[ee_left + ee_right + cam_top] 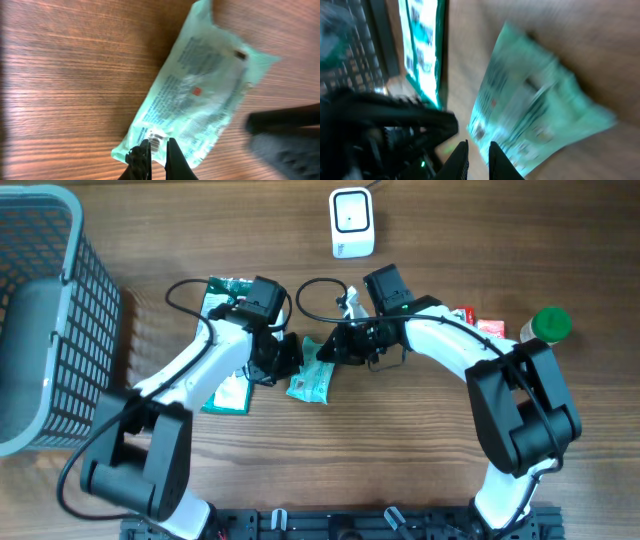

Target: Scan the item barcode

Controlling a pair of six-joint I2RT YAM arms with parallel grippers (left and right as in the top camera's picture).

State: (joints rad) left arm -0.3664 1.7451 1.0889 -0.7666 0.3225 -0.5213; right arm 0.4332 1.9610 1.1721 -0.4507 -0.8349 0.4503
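**A:** While the left gripper (158, 151) has its jaws pressed together on the lower edge of the mint-green packet (310, 383), I'd call this the grasp step, not the scan. Overhead, the packet sits mid-frame between the two grippers, over the wooden table (420, 470). Can't tell whether it's off the surface.

**B:** Right gripper (477, 156)?

**A:** Just right of the packet overhead, tips aimed at it. Its wrist view is smeared, but I can tell the jaws are slightly open. Nothing visibly between them.

**B:** Where's the code?

**A:** Barcode (155, 140) is on the printed face, at the pinched edge. It shows just above the left fingertips, bottom centre of the left wrist view.

**B:** And the reader?

**A:** White scanner (351, 222) is at top centre overhead, well apart from the packet.

**B:** Next move?

**A:** My read: lift the packet, carry it up-frame and turn the printed face toward the scanner window. The catch is that the left fingers sit right beside the barcode and could mask it. The right gripper may need to take the far end so the left can shift off the code.
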